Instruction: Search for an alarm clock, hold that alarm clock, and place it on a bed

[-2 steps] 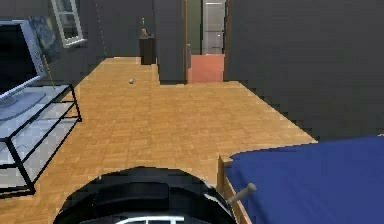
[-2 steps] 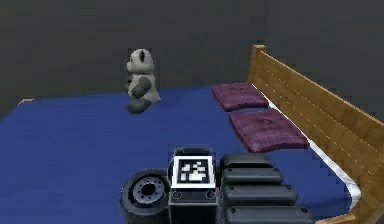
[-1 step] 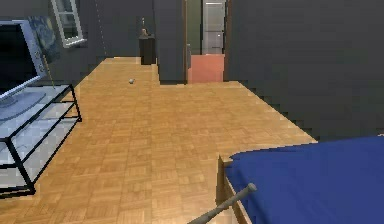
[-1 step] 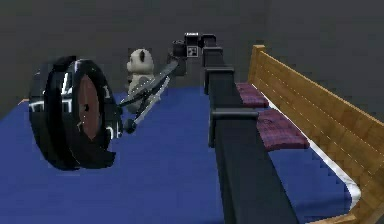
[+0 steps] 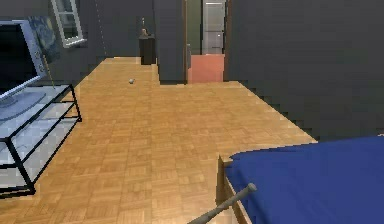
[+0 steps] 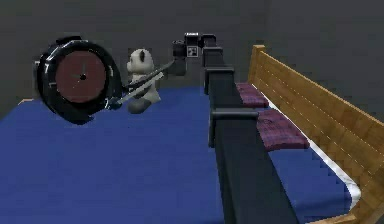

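Gripper over the bed, alarm clock at its far end.
Arm side view: arm [image 6: 240, 150] reaches out across the blue bed [image 6: 100, 175]. The gripper [image 6: 130, 93] holds the alarm clock [image 6: 75, 78], a round dark case with a reddish face, hanging clear above the cover. How the fingers are set cannot be told. A pale teddy bear [image 6: 141, 78] sits on the bed just behind the fingers. Two purple pillows [image 6: 272, 126] lie against the wooden headboard [image 6: 315, 100]. Forward view: the bed corner is at lower right. A TV [image 5: 15, 55] stands on a glass stand [image 5: 40, 125] at left, and a small ball [image 5: 134, 80] lies on the wood floor [image 5: 160, 140].
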